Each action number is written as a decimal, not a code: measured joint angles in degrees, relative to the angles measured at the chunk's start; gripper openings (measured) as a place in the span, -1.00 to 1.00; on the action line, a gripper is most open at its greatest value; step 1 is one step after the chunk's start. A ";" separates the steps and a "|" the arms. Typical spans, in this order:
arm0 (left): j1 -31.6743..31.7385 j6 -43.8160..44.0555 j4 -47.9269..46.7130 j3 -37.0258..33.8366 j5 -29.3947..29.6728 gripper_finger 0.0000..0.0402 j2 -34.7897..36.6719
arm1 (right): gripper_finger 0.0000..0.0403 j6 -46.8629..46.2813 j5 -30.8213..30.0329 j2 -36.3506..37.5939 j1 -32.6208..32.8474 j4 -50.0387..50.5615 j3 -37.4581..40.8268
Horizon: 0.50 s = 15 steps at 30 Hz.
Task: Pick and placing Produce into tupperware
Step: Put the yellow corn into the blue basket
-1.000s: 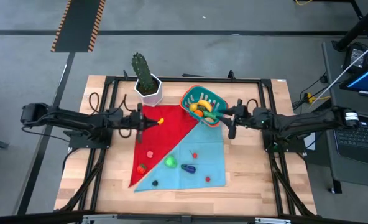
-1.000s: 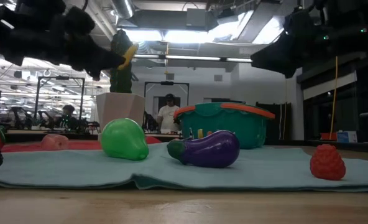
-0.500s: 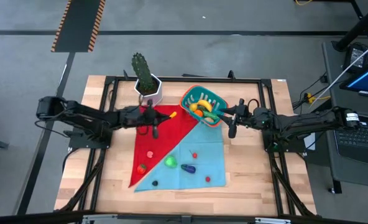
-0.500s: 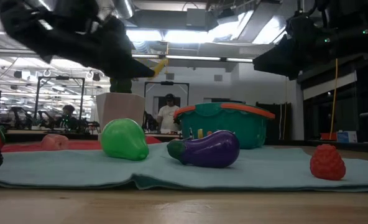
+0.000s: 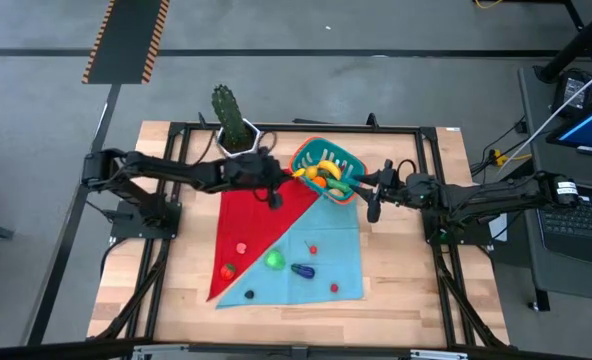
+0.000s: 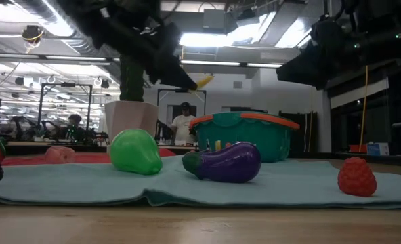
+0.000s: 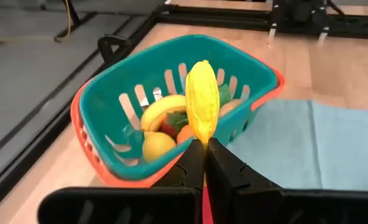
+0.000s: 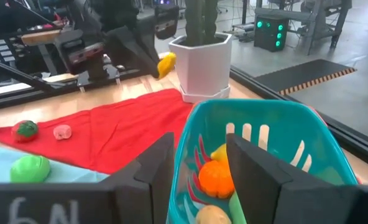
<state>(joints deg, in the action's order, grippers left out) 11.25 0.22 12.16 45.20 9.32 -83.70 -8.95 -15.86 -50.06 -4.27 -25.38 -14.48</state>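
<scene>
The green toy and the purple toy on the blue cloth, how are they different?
In the low view, the green toy is round and pear-shaped, standing taller, while the purple toy is long and lies on its side. The green one is plain bright green all over; the purple one is dark and glossy with a green cap at one end. The green one sits nearer the red cloth. Both rest on the blue cloth, untouched, not yet in the teal tub.

One camera looks straight down on the whole wooden surface (image 5: 406,290) from well above. Another sits at surface height, facing level into the room. Each wrist camera looks close past its own fingers. All four share the teal ribbed plastic tub (image 5: 328,172) (image 6: 244,135) (image 7: 171,118) (image 8: 258,155).
</scene>
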 joint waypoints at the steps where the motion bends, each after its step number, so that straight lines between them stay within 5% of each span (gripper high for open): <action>1: 0.10 0.72 -1.09 1.50 0.00 -1.00 -0.91 | -0.26 0.00 0.00 0.00 0.00 0.26 0.00; 15: 3.92 7.29 -9.06 19.01 5.31 -1.00 -16.67 | -0.26 -1.51 -0.02 0.00 0.00 0.15 0.00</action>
<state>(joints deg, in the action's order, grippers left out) 15.17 7.51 3.10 64.21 14.63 -100.37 -10.46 -15.88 -50.06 -4.27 -25.23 -14.48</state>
